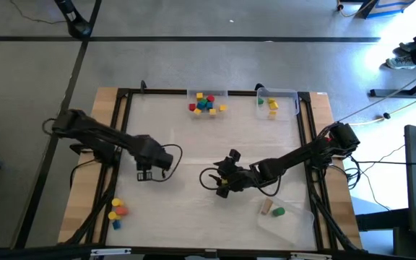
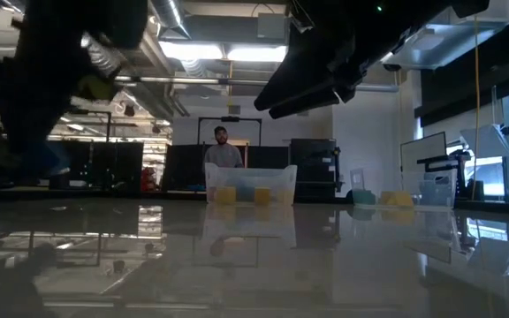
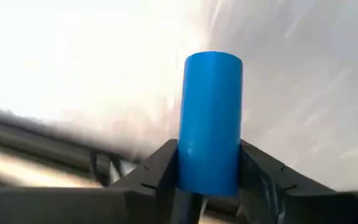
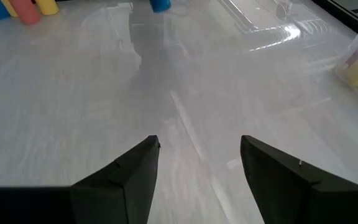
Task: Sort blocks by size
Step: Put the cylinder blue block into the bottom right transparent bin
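Two dark arms reach over the white table [image 1: 193, 144] in the high view: the left gripper [image 1: 145, 173] hangs over its left-centre, the right gripper [image 1: 222, 184] over the middle. A heap of small blocks [image 1: 206, 103] fills a clear tray [image 1: 207, 94] at the far edge, with a second tray [image 1: 276, 101] of yellow and green blocks beside it. Four blocks [image 1: 116, 213] lie at the near left, and a tan and a green one [image 1: 271, 210] at the near right.

Low view: the trays [image 2: 250, 185] stand at the table's far side, a person [image 2: 224, 152] behind them.

Left wrist view: the fingers [image 3: 157, 168] clamp a blue cylinder [image 3: 210, 121] upright.

Right wrist view: the fingers [image 4: 129, 174] stand apart, empty, above bare table.
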Controlling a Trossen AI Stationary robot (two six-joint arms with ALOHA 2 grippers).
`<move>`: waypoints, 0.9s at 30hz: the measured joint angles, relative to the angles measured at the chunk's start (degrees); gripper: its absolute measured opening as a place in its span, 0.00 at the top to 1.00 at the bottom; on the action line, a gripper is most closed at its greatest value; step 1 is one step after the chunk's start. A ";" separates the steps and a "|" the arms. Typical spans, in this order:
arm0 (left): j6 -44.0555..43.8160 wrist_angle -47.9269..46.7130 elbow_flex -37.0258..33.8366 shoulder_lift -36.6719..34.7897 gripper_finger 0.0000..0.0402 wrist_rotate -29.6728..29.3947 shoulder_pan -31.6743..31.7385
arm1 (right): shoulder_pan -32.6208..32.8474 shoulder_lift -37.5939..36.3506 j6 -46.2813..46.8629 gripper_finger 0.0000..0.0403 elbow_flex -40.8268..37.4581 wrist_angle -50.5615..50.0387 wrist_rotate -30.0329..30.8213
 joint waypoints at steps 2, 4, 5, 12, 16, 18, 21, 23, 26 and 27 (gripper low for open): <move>-0.87 4.48 0.40 -3.97 0.68 -1.21 -1.10 | 0.00 0.00 0.00 0.44 0.00 0.02 0.00; -0.99 9.36 0.43 -7.53 0.68 -2.70 -2.07 | 0.00 0.00 0.00 0.44 0.00 0.02 0.00; -0.97 11.60 0.43 -9.25 0.68 -3.48 -2.52 | 0.00 0.00 0.00 0.44 0.00 0.03 0.00; 2.29 28.92 -0.34 -16.32 0.68 -11.34 -6.56 | 0.00 0.00 0.69 0.41 0.00 3.48 0.37; 6.73 41.55 -3.53 -18.02 0.68 -15.11 -8.91 | 0.00 0.00 -1.23 0.31 0.00 5.58 1.04; 8.61 47.97 -5.88 -18.50 0.68 -15.31 -9.57 | 0.00 0.00 -2.68 0.26 0.00 7.01 1.51; 11.32 58.63 -9.54 -18.74 0.68 -15.29 -10.35 | 0.00 0.00 -7.63 0.21 0.00 10.03 1.50; 13.38 65.68 -11.68 -18.80 0.68 -15.28 -10.66 | 0.01 0.00 -10.48 0.18 0.01 12.60 1.42; 15.33 73.82 -14.11 -18.80 0.68 -14.84 -11.13 | 0.00 0.00 -14.25 0.18 0.02 16.82 1.36; 15.68 76.36 -14.83 -18.80 0.68 -14.71 -11.31 | 0.01 0.00 -15.52 0.18 0.02 18.25 0.80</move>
